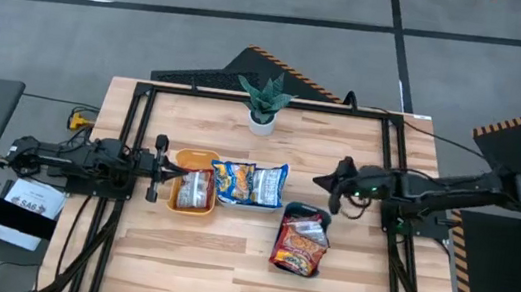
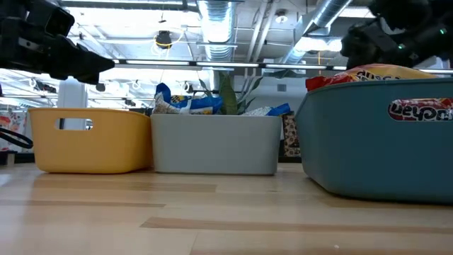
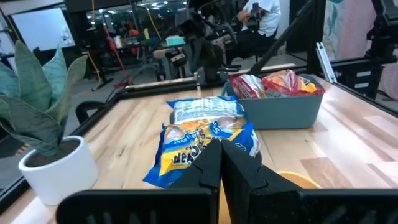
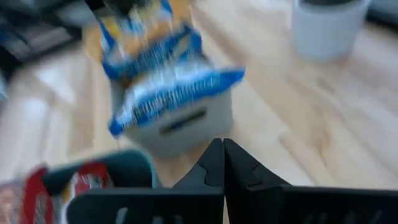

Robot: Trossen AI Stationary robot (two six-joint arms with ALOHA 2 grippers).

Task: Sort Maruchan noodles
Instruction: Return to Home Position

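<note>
Three trays stand in a row. The orange tray [image 1: 176, 198] holds silver-and-red packets [image 1: 195, 190]. The grey middle tray [image 2: 212, 145] holds yellow-and-blue packets [image 1: 251, 183] [image 3: 202, 140] [image 4: 165, 81], heaped above its rim. The teal tray [image 1: 283, 220] [image 2: 375, 156] holds orange-red packets [image 1: 301, 244] [image 3: 273, 84]. My left gripper [image 1: 177, 168] [image 3: 221, 155] is shut and hovers at the orange tray's left edge. My right gripper [image 1: 318, 181] [image 4: 222, 152] is shut and hovers just right of the middle tray, beyond the teal tray's far end. Neither holds anything.
A potted plant in a white pot [image 1: 264, 106] [image 3: 56, 168] stands near the table's far edge, behind the trays. Black frame rails [image 1: 247, 97] run around the table. Bare wood [image 1: 224, 272] lies along the near side. A person [image 3: 264, 15] sits in the room beyond.
</note>
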